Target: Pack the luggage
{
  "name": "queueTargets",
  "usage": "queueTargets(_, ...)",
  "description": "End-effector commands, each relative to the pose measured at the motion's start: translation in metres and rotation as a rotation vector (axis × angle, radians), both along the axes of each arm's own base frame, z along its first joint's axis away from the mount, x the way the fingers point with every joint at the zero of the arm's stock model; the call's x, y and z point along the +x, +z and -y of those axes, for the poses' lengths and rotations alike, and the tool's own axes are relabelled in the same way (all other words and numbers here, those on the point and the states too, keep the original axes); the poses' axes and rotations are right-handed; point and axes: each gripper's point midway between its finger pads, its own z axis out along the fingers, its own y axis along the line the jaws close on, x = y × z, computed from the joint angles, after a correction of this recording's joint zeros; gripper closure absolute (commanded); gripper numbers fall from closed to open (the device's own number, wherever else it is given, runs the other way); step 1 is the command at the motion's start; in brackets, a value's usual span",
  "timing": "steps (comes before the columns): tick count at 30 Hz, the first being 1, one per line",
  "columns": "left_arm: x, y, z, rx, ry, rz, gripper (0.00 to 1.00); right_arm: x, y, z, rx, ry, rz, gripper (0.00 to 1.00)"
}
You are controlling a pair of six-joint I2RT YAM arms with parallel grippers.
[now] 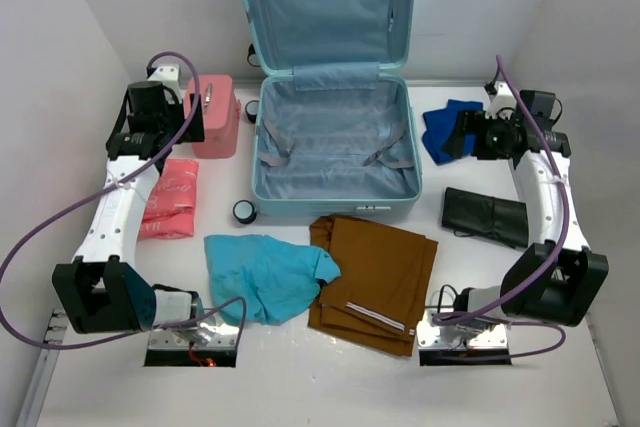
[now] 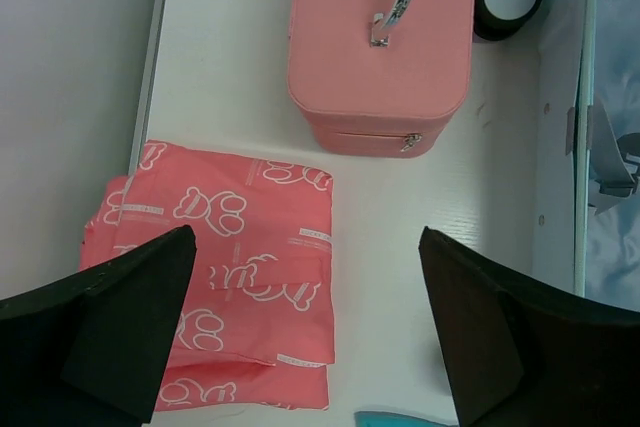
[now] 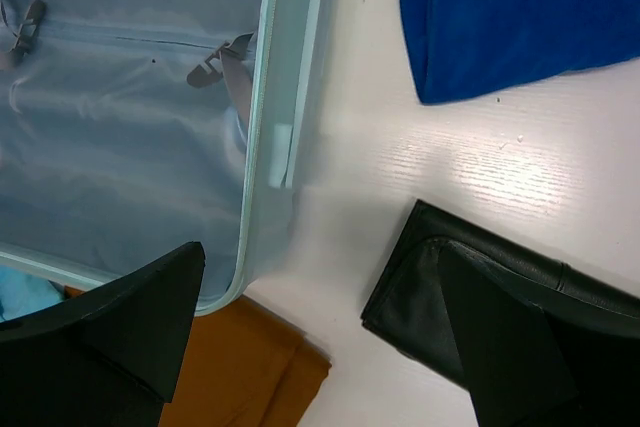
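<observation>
Sitting open, the luggage (image 1: 335,147) lies between left end effector (image 2: 305,247) and right end effector (image 3: 320,267) (right seems nearer). Both gape empty.

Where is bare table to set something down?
Bare: the strip between suitcase, blue cloth and black pouch; the strip between suitcase, pink case and pink packet. Crowded: in front of the suitcase, teal shirt and brown trousers.

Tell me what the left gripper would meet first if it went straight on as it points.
Probably the pink patterned pack, near its edge; possibly the bare table beside it. Depth is unclear.
</observation>
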Motion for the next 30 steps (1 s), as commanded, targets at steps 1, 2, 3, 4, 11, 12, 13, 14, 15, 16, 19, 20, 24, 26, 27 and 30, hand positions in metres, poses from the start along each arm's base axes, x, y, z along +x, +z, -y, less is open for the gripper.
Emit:
queueTargets(1, 0.005, 0.011, -0.009, -0.004, 0.024, 0.032, 0.0, 0.007, 0.013, -0.004, -0.012, 0.026, 0.033, 0.0)
queueTargets(2, 0.006, 0.011, -0.009, -0.005, 0.024, 0.023, 0.0, 0.008, 0.013, -0.002, -0.018, 0.014, 0.033, 0.0)
queueTargets(3, 0.012, 0.021, -0.01, 0.018, 0.012, 0.03, 0.0, 0.007, 0.01, -0.004, -0.029, 0.024, 0.02, 0.0)
queueTargets(4, 0.016, 0.025, -0.011, 0.018, 0.011, 0.028, 0.0, 0.009, 0.011, -0.005, -0.044, 0.031, 0.026, 0.0)
queueTargets(11, 0.054, 0.053, -0.009, 0.09, 0.016, 0.017, 0.01, 0.014, -0.001, -0.011, -0.063, 0.046, -0.04, 0.0)
queueTargets(12, 0.063, 0.044, -0.013, 0.111, 0.045, -0.009, 0.04, 0.014, -0.003, -0.011, -0.061, 0.048, -0.049, 0.0)
queueTargets(13, 0.068, 0.04, -0.01, 0.125, 0.053, -0.025, 0.04, 0.016, -0.008, -0.011, -0.058, 0.048, -0.065, 0.0)
queueTargets(14, 0.077, 0.051, -0.006, 0.131, 0.064, 0.0, 0.06, 0.015, -0.01, -0.012, -0.054, 0.048, -0.077, 0.0)
queueTargets(15, 0.08, 0.05, -0.014, 0.157, 0.11, -0.006, 0.07, 0.017, -0.011, -0.011, -0.054, 0.049, -0.08, 0.0)
queueTargets(16, 0.086, 0.048, -0.008, 0.163, 0.105, -0.008, 0.09, 0.019, -0.009, -0.011, -0.055, 0.047, -0.077, 0.0)
queueTargets(19, 0.105, 0.036, 0.005, 0.16, 0.07, -0.034, 0.17, 0.022, -0.013, -0.011, -0.051, 0.046, -0.092, 0.0)
queueTargets(20, 0.11, 0.025, 0.006, 0.163, 0.068, -0.062, 0.2, 0.023, -0.016, -0.01, -0.052, 0.045, -0.101, 0.0)
queueTargets(24, 0.13, 0.014, 0.023, 0.144, 0.041, -0.07, 0.26, 0.024, -0.019, -0.01, -0.05, 0.052, -0.111, 0.0)
queueTargets(26, 0.137, 0.008, 0.021, 0.152, 0.052, -0.084, 0.26, 0.025, -0.019, -0.009, -0.053, 0.052, -0.112, 0.0)
queueTargets(27, 0.14, 0.009, 0.022, 0.153, 0.052, -0.086, 0.26, 0.025, -0.019, -0.009, -0.051, 0.053, -0.115, 0.0)
queueTargets(30, 0.15, -0.015, 0.023, 0.149, 0.054, -0.136, 0.26, 0.026, -0.021, -0.009, -0.054, 0.052, -0.12, 0.0)
